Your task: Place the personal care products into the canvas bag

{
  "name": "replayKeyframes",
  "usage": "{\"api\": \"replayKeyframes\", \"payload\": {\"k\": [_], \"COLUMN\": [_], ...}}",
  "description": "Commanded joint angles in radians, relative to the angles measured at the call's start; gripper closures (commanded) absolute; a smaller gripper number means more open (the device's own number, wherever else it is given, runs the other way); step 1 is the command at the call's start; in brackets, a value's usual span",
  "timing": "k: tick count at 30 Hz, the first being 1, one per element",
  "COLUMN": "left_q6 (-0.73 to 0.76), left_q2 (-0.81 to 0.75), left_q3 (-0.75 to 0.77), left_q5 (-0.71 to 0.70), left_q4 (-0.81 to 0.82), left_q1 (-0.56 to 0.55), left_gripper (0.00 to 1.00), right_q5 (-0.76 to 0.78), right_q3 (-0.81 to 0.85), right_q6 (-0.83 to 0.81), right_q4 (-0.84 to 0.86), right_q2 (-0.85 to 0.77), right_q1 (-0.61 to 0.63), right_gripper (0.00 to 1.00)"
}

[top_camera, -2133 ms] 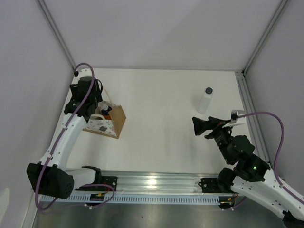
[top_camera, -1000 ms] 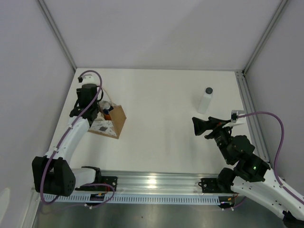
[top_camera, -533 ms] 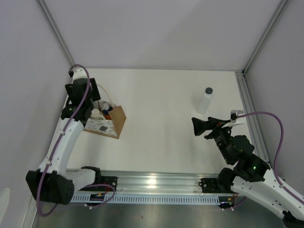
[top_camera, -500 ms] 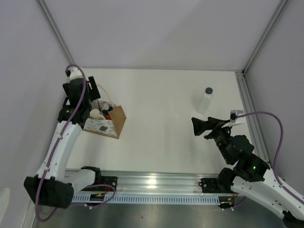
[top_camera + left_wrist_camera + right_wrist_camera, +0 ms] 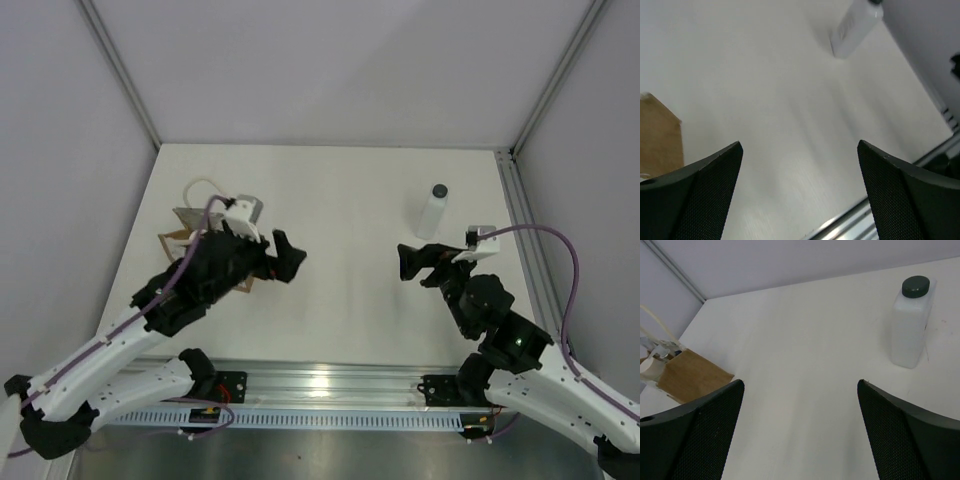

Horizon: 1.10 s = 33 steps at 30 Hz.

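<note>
1. Black textured fingers [image 5: 705, 190] of the left gripper [image 5: 799, 150] stood spread wide, holding nothing — bare white table [image 5: 765, 100] lay between them.
2. The right gripper [image 5: 800, 385] had its fingers wide apart too, gripping nothing.
3. Beyond the right gripper, the translucent white bottle with dark cap [image 5: 910, 322] stood upright on the table.
4. The small tan-brown canvas bag with cream rope handles [image 5: 690, 375] sat at the table's left — partly hidden behind the left arm [image 5: 150, 310] from above.
</note>
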Motion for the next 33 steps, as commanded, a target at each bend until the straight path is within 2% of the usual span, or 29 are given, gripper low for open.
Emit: {"api": "replayKeyframes", "payload": {"k": [1,3,4,5,7,9,11,16,20,22,25,30,33], "left_q6": [-0.084,-0.086,-0.086,-0.095,-0.084,-0.069,-0.054,-0.058,-0.075,-0.082,-0.093,-0.102,-0.102], "left_q2": [-0.057,-0.083,-0.100,-0.102,-0.083,-0.073,-0.069,-0.097,-0.169,-0.258,-0.379,-0.479,-0.470], "left_q3": [-0.137,-0.257,-0.327,-0.376,-0.415,-0.447,-0.469,-0.525,-0.535,-0.568,-0.605,-0.656,-0.648], "left_q5": [-0.012,0.018,0.111,0.138,0.183,0.164,0.127,-0.012,-0.057,-0.069,-0.080,-0.090,-0.098], "left_q4": [0.047,0.139,0.241,0.271,0.312,0.316,0.343,0.374,0.337,0.348,0.372,0.386,0.382], "left_q1": [-0.123,-0.166,-0.167,-0.166,-0.167,-0.169,-0.173,-0.189,-0.189,-0.190,-0.190,-0.190,-0.189], "left_gripper": [0.01,0.01,0.01,0.01,0.01,0.01,0.01,0.01,0.01,0.01,0.01,0.00,0.01], "right_q5": [0.092,0.107,0.109,0.090,0.015,-0.057,-0.016,0.079,0.095,0.107,0.113,0.066,-0.005], "right_q3": [0.051,0.127,0.201,0.232,0.310,0.373,0.427,0.494,0.548,0.574,0.591,0.568,0.563], "right_q6": [-0.082,-0.111,-0.149,-0.165,-0.130,-0.061,-0.045,-0.122,-0.137,-0.136,-0.134,-0.173,-0.205], "right_q4": [0.077,0.044,0.041,0.042,0.009,-0.039,-0.036,0.018,0.038,0.030,0.033,0.096,0.134], "right_q2": [0.075,0.198,0.245,0.340,0.435,0.586,0.708,0.919,1.032,1.078,1.108,1.129,1.141], "right_q1": [-0.021,-0.072,-0.096,-0.127,-0.260,-0.387,-0.417,-0.474,-0.525,-0.537,-0.552,-0.567,-0.589], "right_gripper": [0.01,0.01,0.01,0.01,0.01,0.01,0.01,0.01,0.00,0.01,0.01,0.01,0.10]}}
